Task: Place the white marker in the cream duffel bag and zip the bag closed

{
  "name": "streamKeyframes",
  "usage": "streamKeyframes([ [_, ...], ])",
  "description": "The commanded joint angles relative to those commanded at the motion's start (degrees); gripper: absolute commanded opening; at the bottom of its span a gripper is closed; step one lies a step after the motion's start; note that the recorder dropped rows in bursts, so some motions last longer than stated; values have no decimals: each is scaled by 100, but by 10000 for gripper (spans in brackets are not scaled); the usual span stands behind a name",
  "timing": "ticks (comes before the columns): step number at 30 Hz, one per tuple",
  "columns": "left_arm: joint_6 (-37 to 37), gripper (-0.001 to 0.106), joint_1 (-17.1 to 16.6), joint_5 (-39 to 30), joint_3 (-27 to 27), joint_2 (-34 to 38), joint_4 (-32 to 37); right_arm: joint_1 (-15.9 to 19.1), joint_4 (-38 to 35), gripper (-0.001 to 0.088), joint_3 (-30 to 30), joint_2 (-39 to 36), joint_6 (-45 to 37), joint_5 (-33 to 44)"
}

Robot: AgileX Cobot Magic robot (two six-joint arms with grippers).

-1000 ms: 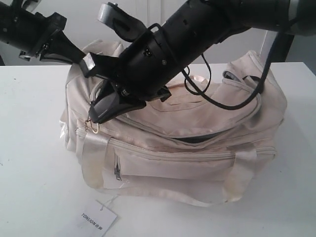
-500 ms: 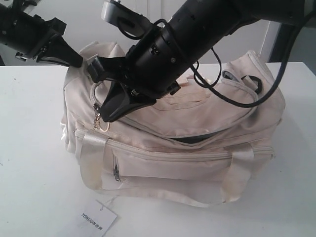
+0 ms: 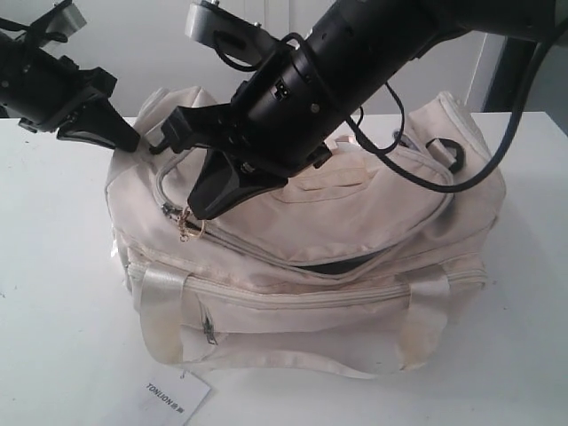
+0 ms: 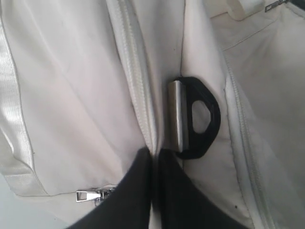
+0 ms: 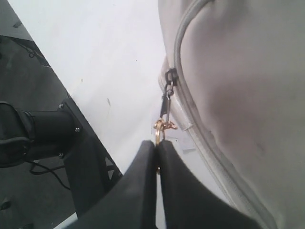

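right gripper (image 5: 156,145) is clamping shut on the small gold zip pull (image 5: 162,126) at one end of the cream duffel bag (image 3: 373,209), while left gripper (image 4: 153,153) is pinching closed on soft fabric beside the hard black ring (image 4: 206,119). we are judging it best to be drawing the pull along the curved track toward the dark gap (image 3: 346,264), low and steady, with the cloth held taut. we are not seeing the white marker, so it is probably lying inside the slumping matte bag with its glossy straps (image 3: 160,288).

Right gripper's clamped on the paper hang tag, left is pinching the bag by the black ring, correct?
Not the hang tag, which lies on the table. The right wrist view shows the right gripper shut on the gold zip pull of the cream duffel bag. The left gripper does pinch the bag by the black ring.
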State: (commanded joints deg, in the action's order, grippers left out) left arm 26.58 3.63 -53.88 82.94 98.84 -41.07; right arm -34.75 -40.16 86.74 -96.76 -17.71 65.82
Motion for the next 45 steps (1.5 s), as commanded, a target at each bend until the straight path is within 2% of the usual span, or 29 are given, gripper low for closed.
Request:
streamKeyframes([
  [16, -251, 9, 0, 269, -33, -24, 9, 0, 142, 0, 0, 0, 173, -92],
  [18, -251, 77, 0, 280, -22, -24, 9, 0, 142, 0, 0, 0, 183, -140],
  [22, -251, 343, 0, 182, -22, -24, 9, 0, 142, 0, 0, 0, 276, -317],
  [24, -263, 440, 0, 114, -22, -24, 9, 0, 142, 0, 0, 0, 276, -337],
  [27, -402, 522, -13, -49, -22, -24, -31, 0, 142, 0, 0, 0, 290, -336],
  [35, -742, 552, -178, -227, -22, -380, 121, 0, 142, 0, 0, 0, 290, -336],
  [41, -1100, 552, -178, -658, -22, -808, 300, 0, 142, 0, 0, 0, 289, -421],
  [45, -1169, 552, -178, -678, -372, -1201, 327, 0, 142, 0, 0, 0, 381, -422],
])
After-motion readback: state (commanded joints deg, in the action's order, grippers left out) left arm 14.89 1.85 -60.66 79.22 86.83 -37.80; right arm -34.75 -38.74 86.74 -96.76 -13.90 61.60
